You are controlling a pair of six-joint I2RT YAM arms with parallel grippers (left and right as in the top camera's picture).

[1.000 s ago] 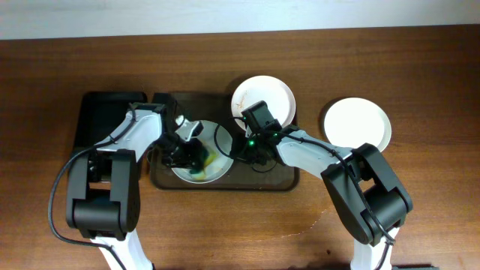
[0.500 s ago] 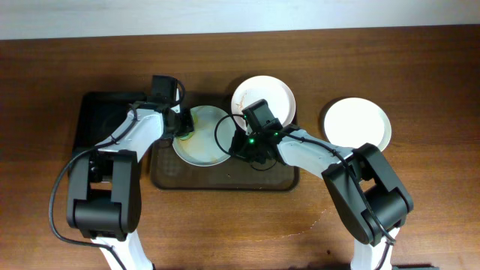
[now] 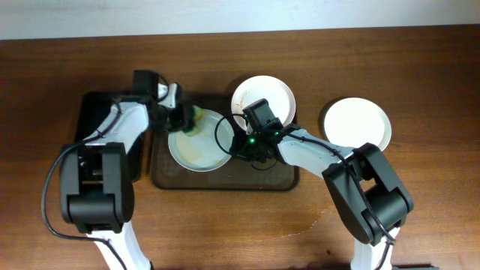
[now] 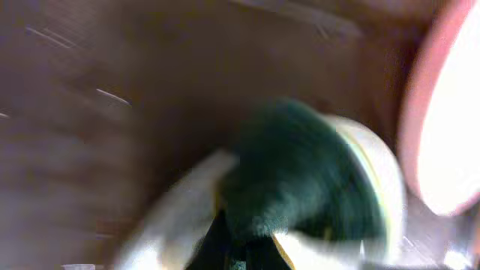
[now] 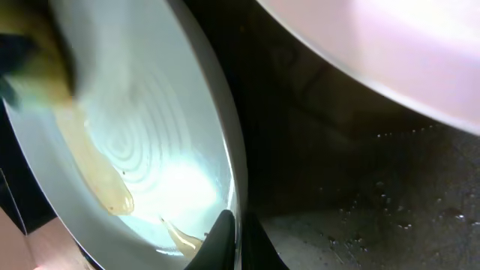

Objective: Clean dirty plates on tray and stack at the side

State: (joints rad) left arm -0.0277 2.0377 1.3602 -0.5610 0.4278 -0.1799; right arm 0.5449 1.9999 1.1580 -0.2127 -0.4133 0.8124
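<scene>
A white plate (image 3: 199,142) with a brown smear lies on the left part of the dark brown tray (image 3: 225,180). My right gripper (image 3: 241,146) is shut on its right rim, and the rim shows pinched between the jaws in the right wrist view (image 5: 238,232). My left gripper (image 3: 182,118) is shut on a green and yellow sponge (image 3: 192,120) at the plate's back left rim. The sponge (image 4: 300,180) is blurred in the left wrist view. A second plate (image 3: 264,96) rests on the tray's back right corner. A third plate (image 3: 357,124) lies on the table to the right.
A smaller black tray (image 3: 97,120) lies left of the brown tray, under my left arm. Brown smears (image 5: 97,169) streak the held plate. The wet tray floor (image 5: 360,202) shows beside it. The table's far edge is close behind the trays.
My left gripper has moved with the sponge from the plate's middle to its back left rim. The plate has shifted slightly back. The right gripper has stayed on the rim.
</scene>
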